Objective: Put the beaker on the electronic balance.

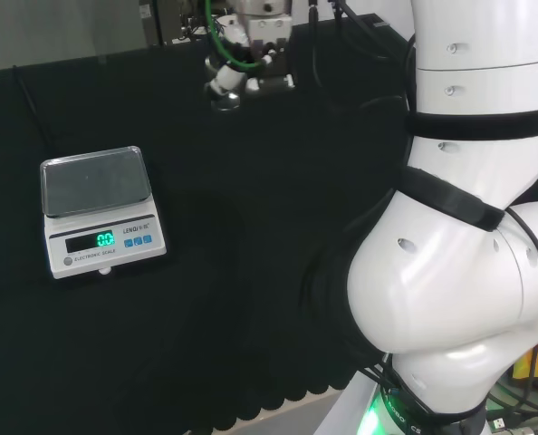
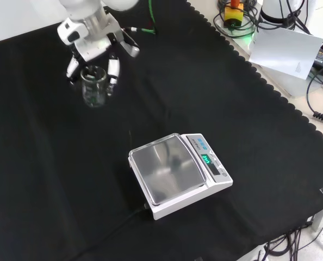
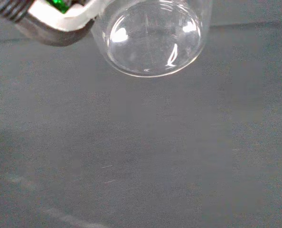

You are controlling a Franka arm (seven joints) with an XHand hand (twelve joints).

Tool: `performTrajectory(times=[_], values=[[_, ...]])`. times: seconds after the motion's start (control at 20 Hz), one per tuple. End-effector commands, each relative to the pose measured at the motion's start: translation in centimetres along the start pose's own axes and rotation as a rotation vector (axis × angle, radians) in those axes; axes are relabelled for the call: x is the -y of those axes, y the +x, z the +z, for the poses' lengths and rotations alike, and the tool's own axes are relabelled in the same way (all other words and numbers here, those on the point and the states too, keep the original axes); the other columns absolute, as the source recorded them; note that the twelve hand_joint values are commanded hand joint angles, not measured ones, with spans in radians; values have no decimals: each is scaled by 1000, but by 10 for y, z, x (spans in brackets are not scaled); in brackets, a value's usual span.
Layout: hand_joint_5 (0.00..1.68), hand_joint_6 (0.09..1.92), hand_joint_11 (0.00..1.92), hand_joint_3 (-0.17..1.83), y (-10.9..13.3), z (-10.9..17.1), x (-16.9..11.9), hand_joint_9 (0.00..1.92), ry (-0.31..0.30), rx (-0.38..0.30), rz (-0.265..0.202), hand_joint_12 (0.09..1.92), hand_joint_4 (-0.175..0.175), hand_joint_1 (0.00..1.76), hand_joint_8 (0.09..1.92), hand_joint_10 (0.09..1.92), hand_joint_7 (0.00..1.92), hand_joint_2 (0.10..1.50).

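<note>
In the front view the arm is cut off by the top edge just above the hand [image 2: 93, 46], and the fingers around the clear beaker [image 2: 93, 86] hide part of its wall — whether they touch the glass cannot be told. In the wrist view the beaker's upper part runs off the edge — its base looks clear.

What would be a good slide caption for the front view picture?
The hand closes around a clear beaker at the cloth's far left, with the electronic balance waiting empty nearer the camera.
</note>
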State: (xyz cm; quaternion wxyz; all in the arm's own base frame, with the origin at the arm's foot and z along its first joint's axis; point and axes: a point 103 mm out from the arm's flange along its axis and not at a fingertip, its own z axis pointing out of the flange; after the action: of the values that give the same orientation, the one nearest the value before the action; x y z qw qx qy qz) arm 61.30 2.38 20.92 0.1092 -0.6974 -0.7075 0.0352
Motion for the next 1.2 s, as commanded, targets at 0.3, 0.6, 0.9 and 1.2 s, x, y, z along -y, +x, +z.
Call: performTrajectory(times=[0.3, 0.6, 0.9, 1.2], values=[[811, 1317, 1399, 717, 150, 46, 45, 1241, 107, 35, -307, 767, -62, 1206, 1445, 1005, 929, 845], [822, 1312, 1397, 740, 193, 64, 66, 1245, 144, 36, -397, 768, -58, 1207, 1447, 1007, 933, 831], [827, 1310, 1395, 750, 208, 78, 70, 1247, 169, 49, -422, 769, -57, 1208, 1448, 1008, 935, 825], [828, 1310, 1395, 752, 210, 90, 64, 1249, 199, 55, -417, 769, -56, 1208, 1448, 1009, 935, 823]])
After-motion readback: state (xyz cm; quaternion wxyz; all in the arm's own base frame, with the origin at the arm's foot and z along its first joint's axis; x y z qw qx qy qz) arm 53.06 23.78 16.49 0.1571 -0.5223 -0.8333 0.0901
